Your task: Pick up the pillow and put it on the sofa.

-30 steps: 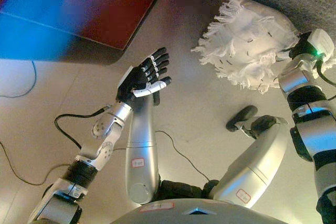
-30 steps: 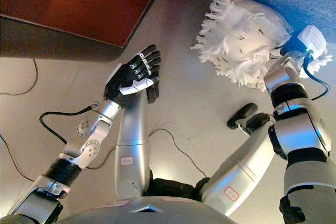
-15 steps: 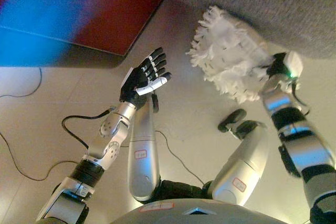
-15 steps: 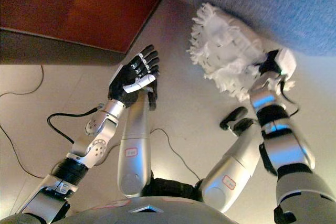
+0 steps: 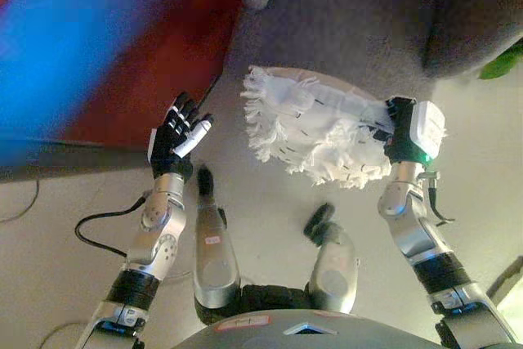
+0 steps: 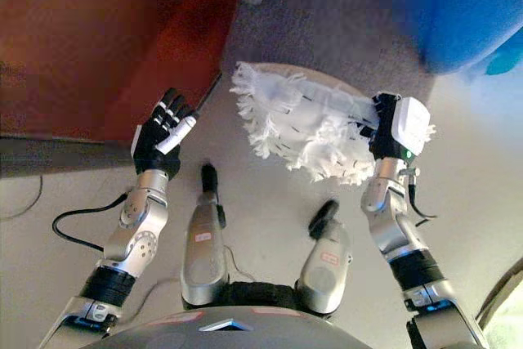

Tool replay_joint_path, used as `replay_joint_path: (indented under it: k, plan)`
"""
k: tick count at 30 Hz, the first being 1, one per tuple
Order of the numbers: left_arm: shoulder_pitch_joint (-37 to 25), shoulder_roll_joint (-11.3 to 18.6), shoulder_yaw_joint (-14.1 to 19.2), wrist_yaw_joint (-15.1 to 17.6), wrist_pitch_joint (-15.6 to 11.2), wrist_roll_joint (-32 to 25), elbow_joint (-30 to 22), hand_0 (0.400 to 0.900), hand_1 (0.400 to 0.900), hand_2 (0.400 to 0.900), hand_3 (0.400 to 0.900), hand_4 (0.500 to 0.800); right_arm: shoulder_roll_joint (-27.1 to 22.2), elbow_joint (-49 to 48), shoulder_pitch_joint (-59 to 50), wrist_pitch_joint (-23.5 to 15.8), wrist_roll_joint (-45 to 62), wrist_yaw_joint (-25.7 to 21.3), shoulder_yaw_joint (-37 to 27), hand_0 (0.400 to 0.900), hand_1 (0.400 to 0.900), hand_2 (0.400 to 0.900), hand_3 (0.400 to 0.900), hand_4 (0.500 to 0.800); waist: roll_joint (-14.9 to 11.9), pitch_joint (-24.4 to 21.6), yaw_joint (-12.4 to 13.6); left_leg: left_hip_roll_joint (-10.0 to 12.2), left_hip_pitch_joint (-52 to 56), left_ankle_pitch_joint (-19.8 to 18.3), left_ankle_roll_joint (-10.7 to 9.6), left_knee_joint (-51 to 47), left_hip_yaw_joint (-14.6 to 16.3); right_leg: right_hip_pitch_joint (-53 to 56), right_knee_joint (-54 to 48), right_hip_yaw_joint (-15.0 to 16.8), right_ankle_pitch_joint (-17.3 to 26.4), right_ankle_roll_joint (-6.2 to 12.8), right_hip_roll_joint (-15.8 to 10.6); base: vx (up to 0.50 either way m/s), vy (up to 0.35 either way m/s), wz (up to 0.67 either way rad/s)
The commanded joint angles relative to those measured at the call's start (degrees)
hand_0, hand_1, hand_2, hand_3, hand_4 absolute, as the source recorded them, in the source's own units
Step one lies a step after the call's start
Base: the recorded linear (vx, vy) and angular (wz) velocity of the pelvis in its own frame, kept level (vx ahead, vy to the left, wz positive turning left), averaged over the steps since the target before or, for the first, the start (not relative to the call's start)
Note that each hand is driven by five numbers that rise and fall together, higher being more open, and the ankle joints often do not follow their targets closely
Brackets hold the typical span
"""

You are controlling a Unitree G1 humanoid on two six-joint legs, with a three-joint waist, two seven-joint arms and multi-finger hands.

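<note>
Okay, far left you've got a dark red cabinet or table panel (image 6: pixel 82 38), nothing to do there. Your left hand (image 5: pixel 174 137) is raised off the floor near that panel's edge, fingers straight and spread, holding nothing. Centre: the white fringed pillow (image 5: pixel 315 132) is up off the floor, hanging in front of the grey sofa (image 5: pixel 351 18), its top edge overlapping the sofa front but not resting on the seat as far as you can tell. Right: your right hand (image 5: pixel 398 131) has the pillow by its right end, fingers buried in the fringe, so you cannot tell how they close, though it clearly carries the load.

Risks, as judgement: it is a one-ended hold on soft fringe, so the pillow droops left and could slip or tear loose if you swing fast. Let go now and it likely drops back to the floor, since it isn't over the seat. The drooping left end could also catch on the sofa front; lift higher first.
</note>
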Motion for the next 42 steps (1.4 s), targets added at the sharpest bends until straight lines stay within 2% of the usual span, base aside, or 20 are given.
replay_joint_path:
  k: [1,5,7,10,14,19,22,27,31,35,37,38,42]
  plan:
    - [1.0,-1.7,1.7,2.0,-3.0,3.1,-2.1,0.900,0.900,0.900,0.900,0.800,-5.0,-8.6,-1.0,-9.5,-6.3,-8.6,-7.8,0.400,0.400,0.400,0.400,0.500,0.1,-14.5,-0.3,-0.6,10.0,1.3,4.1,-10.1,3.2,3.4,-10.4,1.9,12.6,1.29,0.5,0.11,0.107,-0.23]
    - [1.0,-3.0,2.7,2.8,-1.8,3.4,-1.7,0.900,0.900,0.900,0.900,0.800,-5.3,-11.9,1.5,-12.1,-4.7,-5.5,-10.4,0.400,0.400,0.400,0.400,0.500,-0.1,-19.2,-1.3,-2.0,13.7,0.3,4.3,-12.1,5.1,7.8,-14.8,1.0,15.0,2.00,1.6,0.05,0.112,-0.28]
    - [0.7,-2.9,3.5,1.8,-1.2,3.8,-1.8,0.900,0.900,0.900,0.900,0.800,-5.3,-12.7,2.2,-13.4,-2.2,-4.0,-11.9,0.400,0.400,0.400,0.400,0.500,-0.5,-20.9,-2.0,-2.6,15.0,-0.6,4.4,-12.1,6.2,9.0,-16.1,0.6,15.7,2.16,1.4,0.03,0.091,-0.15]
    - [1.8,-2.6,5.1,-0.1,-0.4,3.7,-2.4,0.900,0.900,0.900,0.900,0.800,-4.4,-14.5,3.8,-15.5,4.8,1.3,-15.3,0.400,0.400,0.400,0.400,0.500,-1.0,-22.8,-2.3,-3.5,17.6,-2.6,4.9,-12.1,7.7,10.5,-16.3,0.3,16.7,2.26,0.6,0.08,0.059,-0.19]
    - [3.1,-1.7,6.4,-3.0,0.2,2.8,-2.8,0.900,0.900,0.900,0.900,0.800,-4.0,-14.4,4.5,-15.4,9.6,4.6,-17.1,0.400,0.400,0.400,0.400,0.500,-1.6,-23.4,-1.5,-4.0,19.0,-3.8,5.4,-12.1,7.7,11.4,-15.9,-0.4,17.2,2.26,0.1,0.08,0.003,-0.06]
    - [4.7,-0.7,7.4,-6.7,1.3,1.7,-3.6,0.900,0.900,0.900,0.900,0.800,-4.4,-11.1,2.8,-12.7,11.9,7.2,-16.9,0.400,0.400,0.400,0.400,0.500,-2.7,-24.0,0.4,-4.0,19.6,-4.3,5.4,-12.1,6.9,12.8,-16.6,-2.2,17.1,2.26,0.4,0.08,-0.029,0.08]
    - [5.6,0.1,6.9,-10.3,1.9,1.8,-5.2,0.900,0.900,0.900,0.900,0.800,-4.9,-7.1,0.9,-11.5,11.9,6.6,-16.4,0.400,0.400,0.400,0.400,0.500,-3.6,-24.0,2.3,-3.9,19.3,-4.6,5.1,-12.1,5.8,14.0,-17.5,-4.1,17.2,2.26,0.7,0.09,-0.059,0.20]
    - [7.6,2.1,5.8,-14.1,3.4,1.9,-8.0,0.900,0.900,0.900,0.900,0.800,-6.2,1.3,-4.4,-9.2,11.6,4.7,-14.3,0.400,0.400,0.400,0.400,0.500,-4.2,-23.8,5.5,-3.6,19.0,-4.6,4.7,-12.1,4.2,15.9,-18.4,-6.9,16.4,2.13,1.3,0.12,-0.061,0.23]
    - [9.1,4.7,5.8,-16.0,4.6,1.8,-9.3,0.900,0.900,0.900,0.900,0.800,-8.0,9.6,-10.6,-4.9,10.8,2.4,-12.4,0.400,0.400,0.400,0.400,0.500,-4.6,-23.6,8.3,-3.5,18.6,-4.3,4.4,-12.1,2.8,17.2,-18.8,-8.8,16.0,1.94,1.4,0.17,-0.070,0.24]
    - [9.4,7.6,6.0,-17.9,6.4,1.1,-9.5,0.900,0.900,0.900,0.900,0.800,-11.0,20.4,-18.9,-1.1,12.4,0.3,-8.9,0.400,0.400,0.400,0.400,0.500,-4.1,-23.4,11.0,-3.1,18.4,-4.9,3.6,-12.1,0.6,19.1,-19.8,-9.4,14.8,2.05,2.7,0.18,-0.110,0.25]
    - [8.9,9.7,6.0,-19.3,7.3,0.7,-10.1,0.900,0.900,0.900,0.900,0.800,-12.8,26.3,-24.5,2.6,14.2,-0.1,-5.8,0.400,0.400,0.400,0.400,0.500,-4.0,-23.0,12.6,-3.1,17.7,-4.6,3.3,-12.1,-0.3,19.3,-19.9,-10.3,14.6,2.00,2.8,0.08,-0.158,0.30]
    - [8.6,10.5,6.0,-20.0,7.5,0.5,-10.3,0.900,0.900,0.900,0.900,0.800,-13.8,29.7,-26.6,3.3,16.2,0.1,-4.7,0.900,0.900,0.900,0.900,0.800,-4.0,-22.8,13.3,-3.1,17.3,-4.4,3.2,-12.1,-0.7,19.2,-20.0,-10.8,14.4,1.97,2.8,0.02,-0.163,0.28]
    - [7.4,12.3,6.1,-22.4,9.4,0.2,-11.4,0.900,0.900,0.900,0.900,0.800,-17.4,41.3,-34.2,5.8,22.5,1.3,-0.8,0.900,0.900,0.900,0.900,0.800,-3.2,-22.0,15.8,-2.9,14.8,-3.1,2.6,-12.1,-2.4,18.8,-20.2,-12.5,13.4,1.98,3.1,-0.02,-0.107,0.19]
